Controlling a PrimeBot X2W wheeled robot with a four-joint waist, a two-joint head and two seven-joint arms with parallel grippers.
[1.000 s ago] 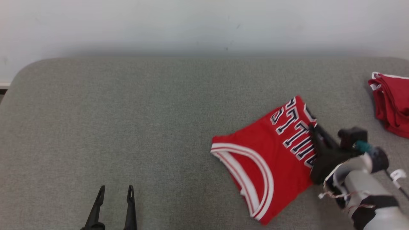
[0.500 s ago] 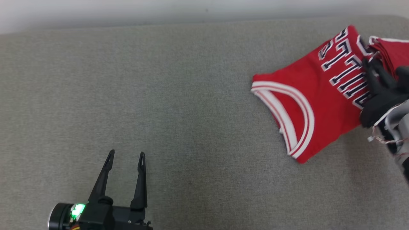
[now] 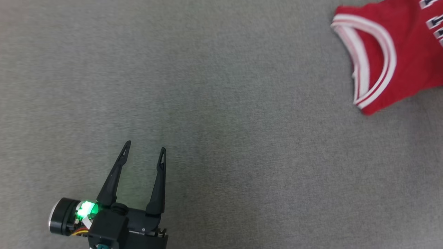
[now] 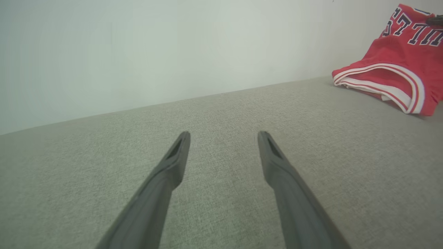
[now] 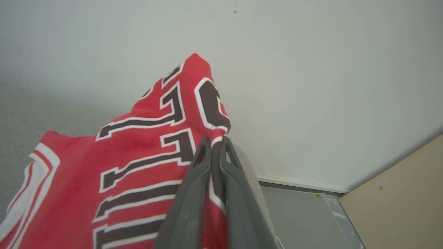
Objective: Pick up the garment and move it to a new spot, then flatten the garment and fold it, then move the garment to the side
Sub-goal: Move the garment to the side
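Head view: looks straight down on the grey fabric surface (image 3: 242,121); entries run from its left side to its right.
left gripper (image 3: 145,145): at the lower left, over bare weave. Its two dark fingers stand spread wide with nothing between them. In the left wrist view the left gripper (image 4: 224,133) shows the same wide gap; whether the tips touch the weave I cannot tell.
green light (image 3: 86,209): glows on the wrist housing behind those fingers.
garment (image 3: 401,52): a red jersey at the upper right, running out of frame, well apart from the left gripper. In the left wrist view the garment (image 4: 391,58) sits by the surface's far edge, close to the wall (image 4: 138,52), with its lettered end rising.
trimmed opening (image 3: 361,69): white-and-red banding at the end of the jersey that lies on the surface.
lettering (image 5: 145,162): dark block letters outlined in white, across the red cloth.
right gripper (image 5: 216,139): fingers pressed together on a fold of the garment at the lettering, cloth pinched between them. One corner of the jersey stands up past the tips.
surface edge (image 5: 246,169): pale and rounded, just beside the right gripper's fingers.
floor (image 5: 297,214): grey, below that edge, with a beige panel (image 5: 398,193) alongside.
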